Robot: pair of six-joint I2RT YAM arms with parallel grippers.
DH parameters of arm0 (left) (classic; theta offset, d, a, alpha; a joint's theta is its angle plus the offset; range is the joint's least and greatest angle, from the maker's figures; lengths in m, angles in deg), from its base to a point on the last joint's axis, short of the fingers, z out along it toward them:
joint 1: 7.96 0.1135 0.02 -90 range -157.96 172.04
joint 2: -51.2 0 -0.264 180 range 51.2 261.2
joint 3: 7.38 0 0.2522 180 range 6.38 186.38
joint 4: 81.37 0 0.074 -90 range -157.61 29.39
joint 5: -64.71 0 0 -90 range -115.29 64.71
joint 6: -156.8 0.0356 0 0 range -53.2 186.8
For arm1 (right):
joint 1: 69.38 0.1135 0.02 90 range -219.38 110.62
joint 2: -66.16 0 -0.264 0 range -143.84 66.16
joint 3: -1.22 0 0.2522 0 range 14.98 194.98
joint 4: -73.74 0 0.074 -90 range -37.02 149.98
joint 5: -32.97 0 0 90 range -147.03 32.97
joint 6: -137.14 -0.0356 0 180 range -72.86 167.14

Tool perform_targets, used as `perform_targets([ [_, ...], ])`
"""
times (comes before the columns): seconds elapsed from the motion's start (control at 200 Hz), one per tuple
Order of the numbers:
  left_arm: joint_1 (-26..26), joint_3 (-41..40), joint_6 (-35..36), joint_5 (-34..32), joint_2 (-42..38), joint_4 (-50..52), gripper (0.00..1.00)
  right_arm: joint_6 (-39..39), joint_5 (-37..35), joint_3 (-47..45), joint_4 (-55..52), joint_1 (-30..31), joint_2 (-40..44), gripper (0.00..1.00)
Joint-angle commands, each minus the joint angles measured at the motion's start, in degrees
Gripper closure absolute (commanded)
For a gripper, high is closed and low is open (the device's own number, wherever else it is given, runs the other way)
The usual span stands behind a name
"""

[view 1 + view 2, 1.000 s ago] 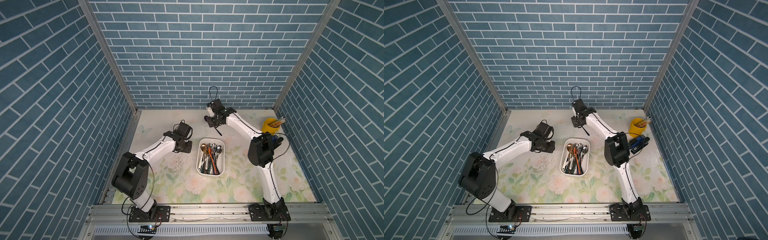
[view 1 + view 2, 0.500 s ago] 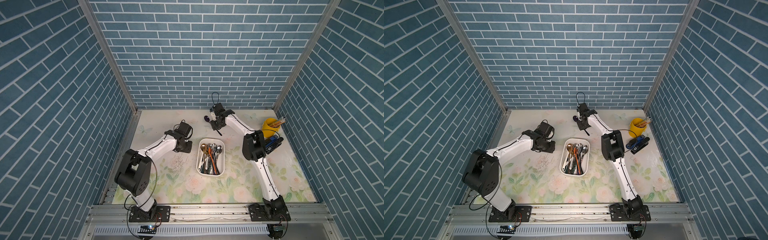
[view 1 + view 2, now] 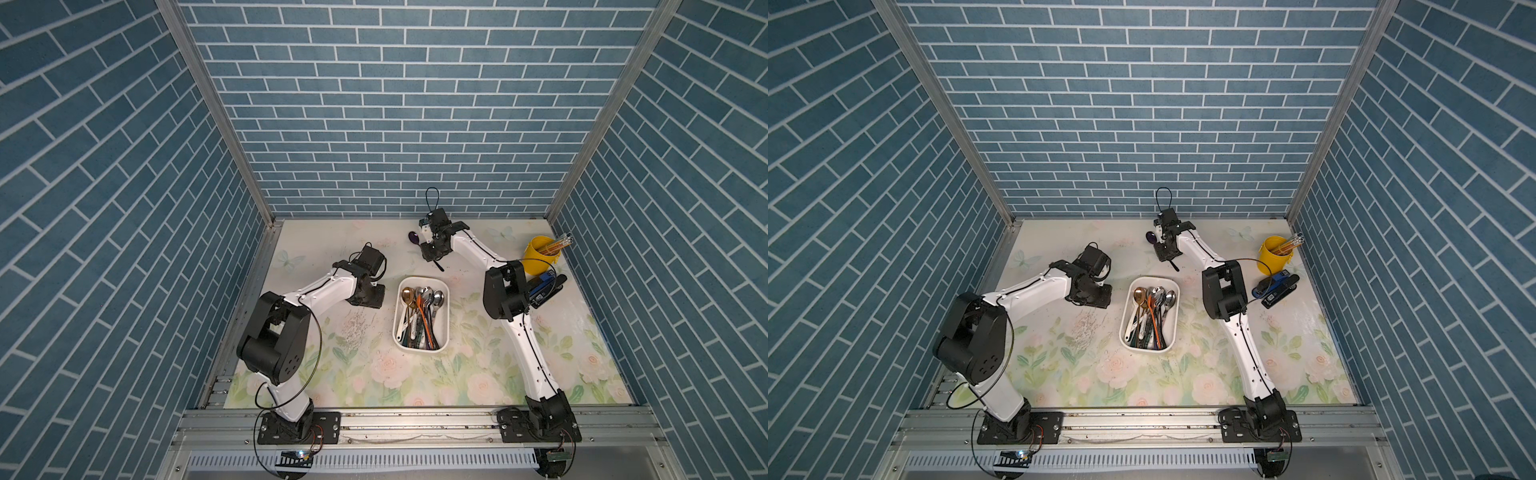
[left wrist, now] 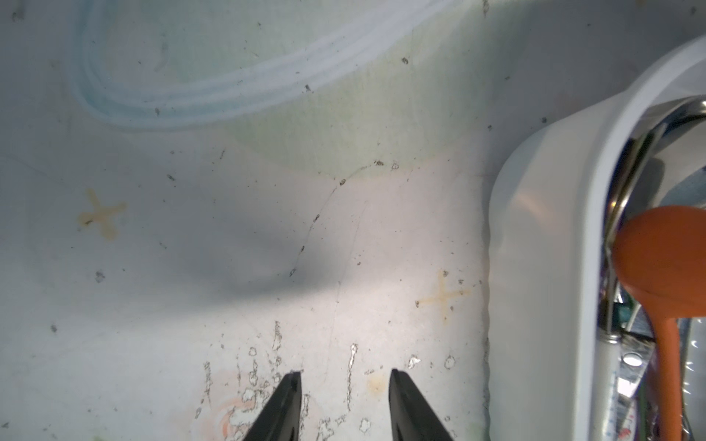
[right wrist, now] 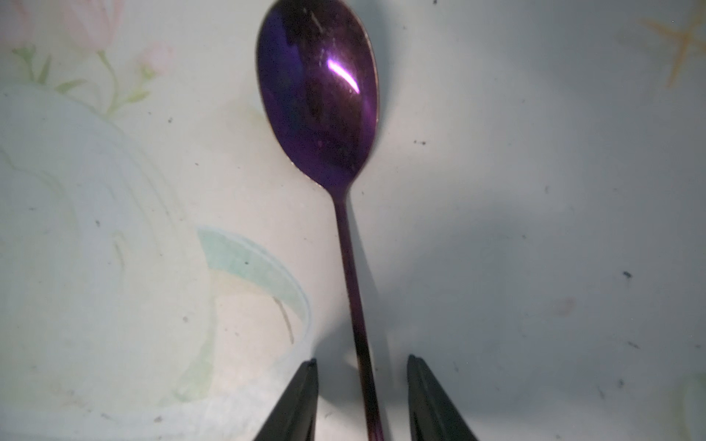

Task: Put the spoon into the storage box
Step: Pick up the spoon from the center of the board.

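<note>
Right arm since a second ago: the elbow has swung inward, and the spoon's purple bowl, hidden then, now shows beside the gripper.
Top views, spoon [image 3: 414, 237]: lies flat on the table [image 3: 478, 374] beyond the storage box [image 3: 419, 349], apart from it, under the right gripper [image 3: 433, 252].
Top views, left gripper [image 3: 371, 298]: parked just beside the box, which already holds other spoons [image 3: 422, 307].
Left wrist, left gripper [image 4: 345, 374]: fingers spread with nothing between them; the box wall [image 4: 542, 267] runs alongside.
Right wrist, right gripper [image 5: 362, 359]: jaws straddle the handle with a gap on each side, not yet clamped.
Right wrist, spoon [image 5: 317, 88]: the handle is thin and slick, so it probably pays to close squarely, low and centred before lifting.
</note>
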Motion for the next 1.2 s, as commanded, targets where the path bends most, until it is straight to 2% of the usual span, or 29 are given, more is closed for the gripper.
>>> perform_targets([
  [0.0,0.3,1.9,-0.4,0.3,0.5,1.2,0.57,0.8,1.3,-0.2,-2.8,0.2,-3.8,0.65],
  [0.19,0.3,1.6,-0.8,0.2,0.6,1.0,0.57,0.2,6.1,1.7,-5.1,0.2,-5.0,0.78],
  [0.36,0.3,-0.4,-1.2,0.3,1.2,0.0,0.57,0.3,4.7,0.9,-7.0,0.9,-4.3,0.90],
  [0.575,0.3,-2.0,-1.0,0.9,0.6,-0.5,0.57,1.0,2.0,0.9,-7.4,1.6,-2.7,1.00],
  [0.9,-0.4,-8.2,-1.2,2.8,-0.3,-2.7,0.57,-1.9,-2.9,1.0,-5.1,1.6,3.7,1.00],
  [1.19,-3.6,-11.2,-1.7,3.6,-2.0,-4.5,0.57,-6.2,-1.3,1.2,-1.2,0.2,10.1,1.00],
])
